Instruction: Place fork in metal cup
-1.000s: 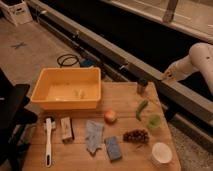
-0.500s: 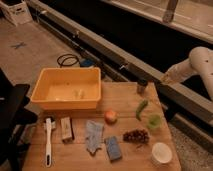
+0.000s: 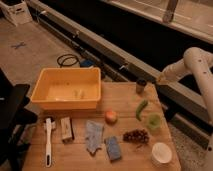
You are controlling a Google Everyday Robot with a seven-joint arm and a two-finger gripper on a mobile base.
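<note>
Camera view: the gripper [image 3: 161,79] hangs at the end of the white arm [image 3: 192,60], just off the far right edge of the wooden table [image 3: 125,100]. Whether it is open or closed cannot be told. The metal cup [image 3: 141,85] stands upright just to the gripper's left and slightly lower, near it but apart. It is the 1 dark, dull cylinder at the table's back edge. The fork cannot be made out anywhere on the table or at the gripper, so its long axis is unknown. If the gripper carries the fork, the coming move is probably a short shift left over the cup's mouth. A green vegetable [image 3: 141,109] lies nearer the camera than the cup.
</note>
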